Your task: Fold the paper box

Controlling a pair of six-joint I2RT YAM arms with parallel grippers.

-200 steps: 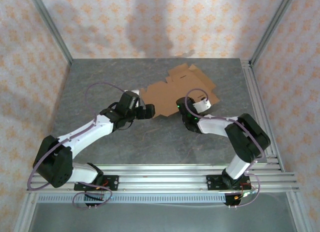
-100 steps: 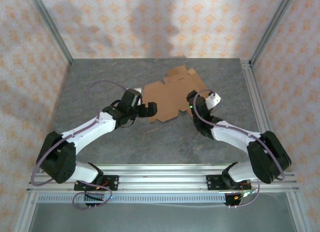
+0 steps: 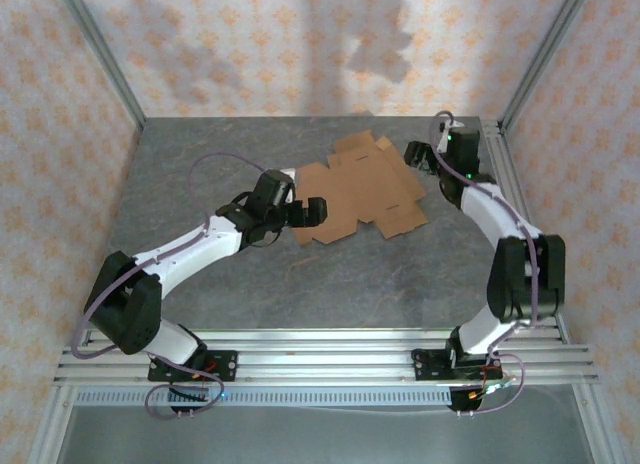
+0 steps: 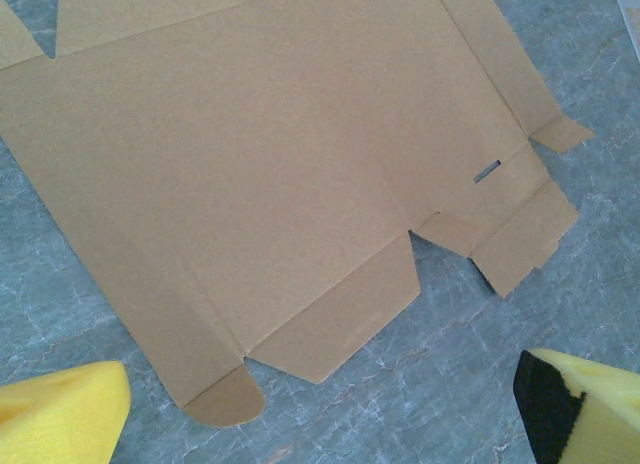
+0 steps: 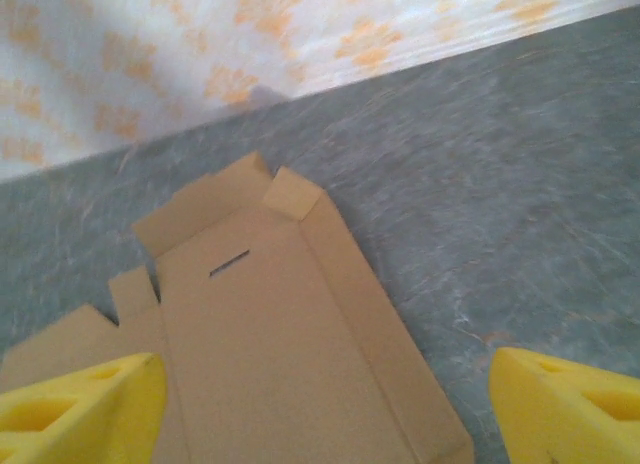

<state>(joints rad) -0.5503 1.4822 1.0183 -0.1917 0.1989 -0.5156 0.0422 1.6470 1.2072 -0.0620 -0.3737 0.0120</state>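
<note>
the paper box (image 3: 355,194) lies flat. my left pincer (image 3: 316,212) gapes at its left edge. my right pincer (image 3: 416,156), released, hangs near its far-right corner.

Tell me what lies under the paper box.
The paper box lies unfolded on the grey table; only tabletop shows around its edges. Whatever the sheet itself covers cannot be seen.

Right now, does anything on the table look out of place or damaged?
Nothing is damaged or spilled. The cardboard sheet lies flat and unfolded on the table, only turned askew to the table's edges.
</note>
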